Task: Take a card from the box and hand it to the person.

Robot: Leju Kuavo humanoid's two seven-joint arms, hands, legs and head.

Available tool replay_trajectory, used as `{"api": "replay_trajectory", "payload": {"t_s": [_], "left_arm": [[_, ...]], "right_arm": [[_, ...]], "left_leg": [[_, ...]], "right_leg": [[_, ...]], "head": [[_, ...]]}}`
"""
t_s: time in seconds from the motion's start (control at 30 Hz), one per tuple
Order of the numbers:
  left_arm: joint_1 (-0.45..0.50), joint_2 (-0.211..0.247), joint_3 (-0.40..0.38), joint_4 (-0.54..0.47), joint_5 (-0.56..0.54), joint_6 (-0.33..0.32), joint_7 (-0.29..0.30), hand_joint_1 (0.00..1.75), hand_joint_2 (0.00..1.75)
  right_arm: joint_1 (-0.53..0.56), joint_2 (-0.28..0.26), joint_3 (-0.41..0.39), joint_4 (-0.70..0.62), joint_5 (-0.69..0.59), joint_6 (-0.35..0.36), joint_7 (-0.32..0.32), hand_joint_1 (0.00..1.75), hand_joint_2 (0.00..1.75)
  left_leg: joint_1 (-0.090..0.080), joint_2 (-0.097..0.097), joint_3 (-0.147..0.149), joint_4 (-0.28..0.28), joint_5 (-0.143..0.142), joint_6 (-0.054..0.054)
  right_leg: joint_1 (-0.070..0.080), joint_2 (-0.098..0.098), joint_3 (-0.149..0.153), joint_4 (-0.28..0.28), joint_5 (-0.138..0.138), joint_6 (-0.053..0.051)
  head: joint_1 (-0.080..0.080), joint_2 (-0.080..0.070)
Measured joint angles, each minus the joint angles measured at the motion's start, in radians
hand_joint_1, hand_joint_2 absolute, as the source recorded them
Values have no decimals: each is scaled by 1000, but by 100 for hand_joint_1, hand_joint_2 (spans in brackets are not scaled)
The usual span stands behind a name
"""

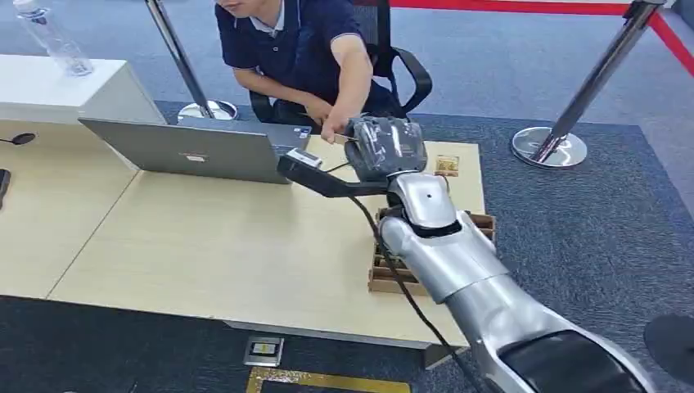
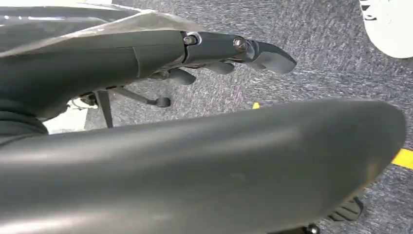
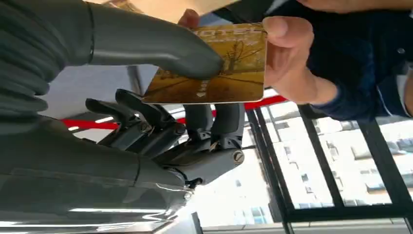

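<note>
While the right robot hand (image 3: 195,97) pinches the card (image 3: 214,68) between its thick thumb and darker fingers, the person's hand (image 3: 287,58) has taken hold of the card's far edge, so both grip it at once. The step in hand is the handover itself, and the task looks close to done. The next move calls for the robot to loosen its pinch so the card slips free without a tug, then draw the arm back clear of the laptop (image 1: 192,151).

In the head view the right arm reaches across the light wooden worktop (image 1: 205,246) toward the seated person (image 1: 299,49), and the cardboard box (image 1: 385,274) sits on the worktop partly under that arm. A small golden item (image 1: 446,165) lies near the far corner.

The left robot hand (image 2: 234,48) hangs over grey carpet; its fingers are extended, not curled.

Around the worktop stand 2 stanchion posts (image 1: 565,106) with a red belt, a water bottle (image 1: 53,37) on a white counter, and an office chair (image 1: 401,65).
</note>
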Motion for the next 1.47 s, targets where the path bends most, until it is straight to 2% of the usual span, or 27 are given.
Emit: {"api": "replay_trajectory", "payload": {"t_s": [0.03,0.07,0.17,0.23,0.33,0.4,0.5,0.57,0.67,0.73,0.8,0.87,0.9,0.97,1.03,1.1,1.17,1.23,1.27,1.33,1.4,1.47], "left_arm": [[0,0,0,0,0,0,0,0,0],[0,0,0,0,3,0,0,0,0],[0,0,1,0,16,5,0,0,0],[0,0,1,1,24,9,0,0,0],[4,-1,2,1,36,12,0,0,0],[3,-2,3,2,53,16,0,0,0],[8,-4,5,2,64,17,0,0,0],[9,-6,6,2,70,20,0,0,0],[13,-7,12,2,78,29,-2,0,0],[14,-8,16,2,81,29,-2,0,0],[14,-9,19,2,82,29,0,0,0],[15,-9,21,2,79,30,1,0,0],[14,-9,21,2,79,30,2,0,0],[15,-9,22,2,79,31,5,0,0],[15,-10,21,2,74,31,8,0,0],[14,-11,21,2,67,35,13,0,0],[12,-13,21,2,64,47,17,0,0],[11,-14,21,2,64,49,18,0,0],[11,-14,21,2,65,50,18,0,0],[8,-16,22,2,70,54,18,0,0],[6,-17,22,2,73,63,17,0,0],[6,-18,24,2,79,71,16,0,0]], "right_arm": [[2,2,-3,-3,1,-19,-1,136,175],[6,3,-6,-7,-1,-33,-5,0,175],[43,2,-21,-60,-13,-79,-22,0,175],[97,-2,-36,-141,-34,-82,-30,0,175],[219,-29,-59,-332,-76,-46,-49,0,175],[309,-58,-76,-470,-139,-24,-85,0,175],[480,-110,-104,-674,-246,-8,-139,0,175],[599,-142,-137,-811,-289,-14,-150,0,175],[807,-167,-226,-1018,-303,-25,-155,0,175],[940,-166,-320,-1141,-305,-24,-134,0,175],[1042,-160,-406,-1212,-309,-10,-135,0,175],[1101,-130,-511,-1246,-318,41,-151,0,175],[1116,-109,-577,-1247,-317,79,-168,0,0],[1119,-74,-723,-1219,-303,194,-198,0,0],[1092,-62,-864,-1124,-280,232,-182,0,0],[1030,-71,-999,-950,-258,191,-185,0,0],[957,-107,-1129,-690,-217,110,-136,0,0],[914,-139,-1207,-480,-191,54,-101,0,0],[894,-149,-1233,-394,-188,50,-75,0,0],[848,-163,-1282,-228,-202,92,-4,0,0],[831,-162,-1343,-77,-226,205,102,0,0],[825,-149,-1374,13,-228,273,198,0,0]], "left_leg": [[0,0,0,0,0,0],[0,0,0,0,0,0],[0,0,0,0,0,0],[0,0,0,0,0,0],[0,-1,-1,0,0,0],[0,-1,-1,0,-1,1],[0,-2,-1,0,-1,1],[0,-3,-1,0,-2,2],[0,-3,-1,0,-3,3],[0,-3,-2,-1,-3,2],[0,-2,-2,-1,-4,2],[0,-2,-1,-1,-4,2],[0,-2,-1,-1,-4,2],[0,-2,0,-1,-3,2],[0,-2,0,-1,-2,2],[0,-2,1,-1,-2,2],[0,-2,2,0,-2,3],[-1,-2,2,0,-2,3],[-1,-2,2,0,-2,3],[0,-1,2,0,-2,3],[0,-1,2,0,-2,3],[1,-2,2,-1,-2,2]], "right_leg": [[0,0,0,0,0,0],[0,0,0,0,0,0],[0,0,0,0,0,0],[0,0,0,-1,0,0],[0,0,0,-1,0,0],[0,0,0,-3,0,0],[0,0,0,-3,0,0],[0,0,0,-4,-1,1],[0,0,0,-5,-1,1],[0,0,0,-5,-1,1],[0,0,0,-5,-1,1],[0,0,0,-5,-1,1],[0,0,1,-5,-1,1],[0,0,1,-5,-1,1],[0,0,2,-5,0,1],[0,0,3,-5,1,2],[0,0,4,-6,1,3],[-1,0,4,-6,1,3],[-1,0,4,-6,1,3],[0,0,3,-6,1,2],[0,0,3,-5,0,2],[0,0,2,-4,0,0]], "head": [[0,0],[0,0],[0,0],[0,0],[0,0],[0,0],[0,0],[0,0],[0,0],[0,0],[0,0],[0,0],[0,0],[0,0],[0,0],[0,0],[0,0],[0,0],[0,0],[0,0],[0,0],[0,0]]}}
